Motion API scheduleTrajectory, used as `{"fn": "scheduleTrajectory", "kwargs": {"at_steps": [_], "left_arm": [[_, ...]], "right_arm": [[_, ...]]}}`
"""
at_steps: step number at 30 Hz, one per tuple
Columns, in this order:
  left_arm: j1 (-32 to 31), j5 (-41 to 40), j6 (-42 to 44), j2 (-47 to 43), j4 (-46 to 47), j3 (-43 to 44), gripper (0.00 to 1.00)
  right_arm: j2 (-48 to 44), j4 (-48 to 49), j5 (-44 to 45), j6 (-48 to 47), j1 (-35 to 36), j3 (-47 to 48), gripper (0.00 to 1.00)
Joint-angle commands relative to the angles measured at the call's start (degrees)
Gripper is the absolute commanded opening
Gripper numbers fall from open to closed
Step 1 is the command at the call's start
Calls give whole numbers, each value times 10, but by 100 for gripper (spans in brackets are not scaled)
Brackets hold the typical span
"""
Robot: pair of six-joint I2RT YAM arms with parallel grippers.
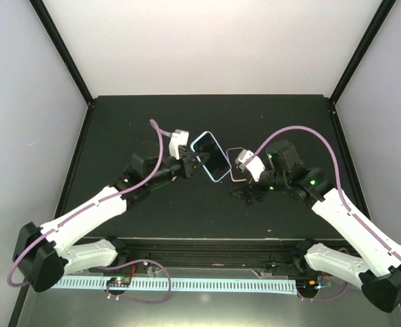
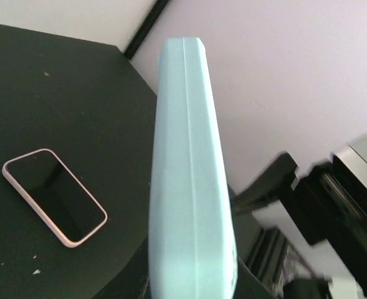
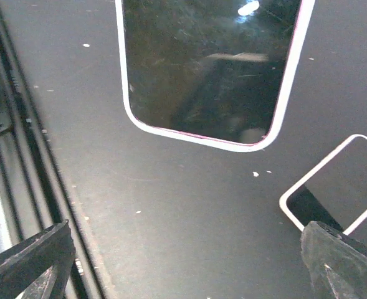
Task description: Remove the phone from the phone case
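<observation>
My left gripper (image 1: pixel 197 162) is shut on the light blue phone case (image 1: pixel 210 155), holding it up off the table. The case stands edge-on in the left wrist view (image 2: pixel 189 187) and hides the fingers. Its face looks dark from above. The phone (image 1: pixel 235 178), black screen up with a pinkish-white rim, lies flat on the black table apart from the case (image 2: pixel 53 196) (image 3: pixel 208 68). My right gripper (image 3: pixel 183 268) hangs open just above the table near the phone, with nothing between its fingers (image 3: pixel 27 261). A second white-rimmed dark corner (image 3: pixel 333 187) shows by the right fingertip; I cannot tell what it is.
The black table (image 1: pixel 152 116) ends in a raised black rail along its near edge (image 3: pixel 21 156). Black frame posts (image 1: pixel 64 51) and pale walls enclose the back and sides. Small white specks dot the tabletop.
</observation>
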Motion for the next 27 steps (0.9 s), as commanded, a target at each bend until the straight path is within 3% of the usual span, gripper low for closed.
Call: {"fn": "scheduleTrajectory", "kwargs": {"at_steps": [1,4,9,18,23,27], "left_arm": [[31,248,205,-46,-126,61,2],[31,321,301,-74,-175,49,2],[41,331,367,-138,-130,-30,2],[76,423,333,-134,-52,-55,2],[83,467,301,-121,-19,-58,2],[83,482,289,-114,-3,-59,2]], "right_arm": [[-13,-36,-99,-15,3,21,100],[-17,-40,-147,-41,3,16,99],[32,-101,-243,-174,4,28,91],[79,-133,-323,-279,4,29,69],[89,-101,-334,-275,5,21,59],[97,-99,-352,-275,5,25,45]]}}
